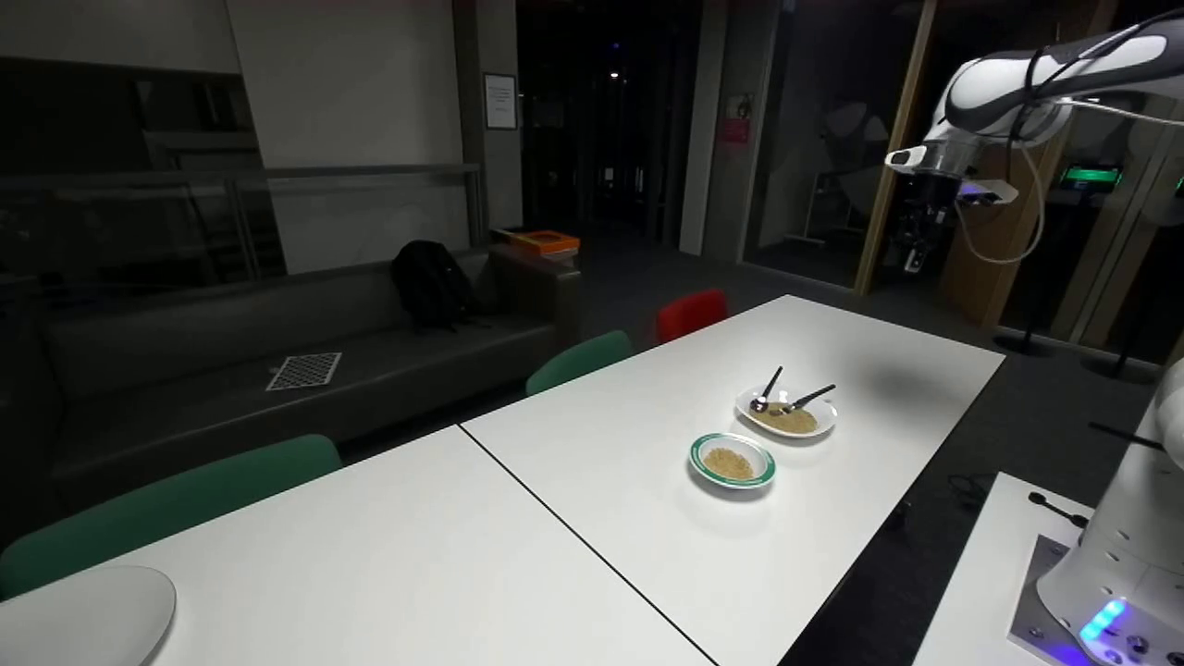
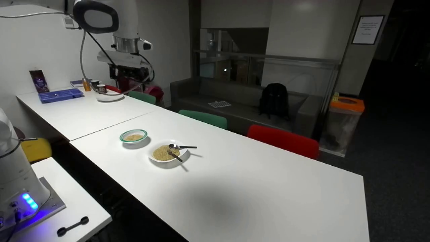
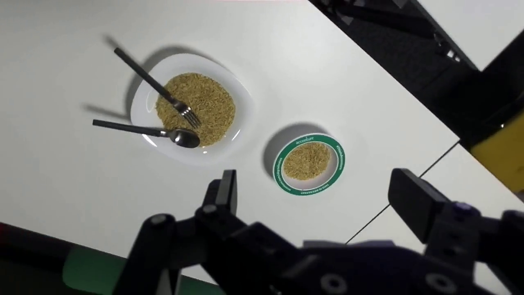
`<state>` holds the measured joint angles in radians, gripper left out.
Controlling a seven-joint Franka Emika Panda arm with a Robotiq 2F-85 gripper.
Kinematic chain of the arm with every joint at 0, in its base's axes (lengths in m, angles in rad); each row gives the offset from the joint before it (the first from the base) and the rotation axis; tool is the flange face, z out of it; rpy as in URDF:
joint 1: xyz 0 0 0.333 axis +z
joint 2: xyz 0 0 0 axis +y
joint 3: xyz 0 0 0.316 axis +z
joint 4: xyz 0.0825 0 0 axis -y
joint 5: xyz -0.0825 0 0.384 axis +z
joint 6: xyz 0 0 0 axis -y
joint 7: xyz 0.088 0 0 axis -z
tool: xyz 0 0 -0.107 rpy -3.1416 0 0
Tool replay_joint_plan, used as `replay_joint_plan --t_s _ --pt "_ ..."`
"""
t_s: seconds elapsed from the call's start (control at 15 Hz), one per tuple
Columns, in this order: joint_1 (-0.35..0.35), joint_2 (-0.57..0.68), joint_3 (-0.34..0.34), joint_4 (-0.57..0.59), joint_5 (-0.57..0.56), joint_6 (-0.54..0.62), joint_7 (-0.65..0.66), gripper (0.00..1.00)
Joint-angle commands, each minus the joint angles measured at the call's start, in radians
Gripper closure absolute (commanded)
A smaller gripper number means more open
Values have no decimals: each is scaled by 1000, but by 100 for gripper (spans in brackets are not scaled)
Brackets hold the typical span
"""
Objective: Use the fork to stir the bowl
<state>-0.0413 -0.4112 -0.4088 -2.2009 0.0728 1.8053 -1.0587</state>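
Claw [image 3: 315, 191]: spread wide and gripping nothing, hanging well above the worktop [image 3: 286, 82], apart from the fork [image 3: 158, 86], the dish [image 3: 245, 108] and the bowl [image 3: 341, 159].
Fork's place: in the dish, tines on the grain [image 3: 213, 98], handle crossing the rim and jutting out raised over the worktop.
Wrong handle: the spoon [image 3: 145, 130] lies close by in the same dish, its handle just as dark; a small sideways error could catch it in place of the fork.
Fork slip: the fork's handle looks thin and smooth, so a grasp near its end could let it swivel once the tines push into grain.
Dish knock: coming down too low could press on the rim, since the fork leans across it, and tip grain out.
Bowl spill: it looks small and light; stirring hard, or pressing against one side, could shove it along or flick grain out.
Fork's look: straight, slender black handle, shiny metal tines.
Bowl's look: round and upright, whitish inside, green rim with pale lettering, a patch of grain [image 3: 306, 161] lying in the middle; near the dish, not touching.
Stirring: not begun, I judge; the fork comes first.
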Motion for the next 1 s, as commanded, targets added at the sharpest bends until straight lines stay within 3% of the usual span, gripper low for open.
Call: replay_joint_plan --t_s 0.0,0.13,0.2,0.4,0.53,0.93 --pt "-16 139 -25 36 24 115 -205 0" --pt "-39 221 -24 71 48 128 -221 0" --pt "-57 142 13 13 30 118 -180 0" --pt "-73 219 16 44 37 124 -196 0" --pt "-73 200 21 35 28 131 -206 0" --pt "-73 187 41 -27 22 169 -518 0"
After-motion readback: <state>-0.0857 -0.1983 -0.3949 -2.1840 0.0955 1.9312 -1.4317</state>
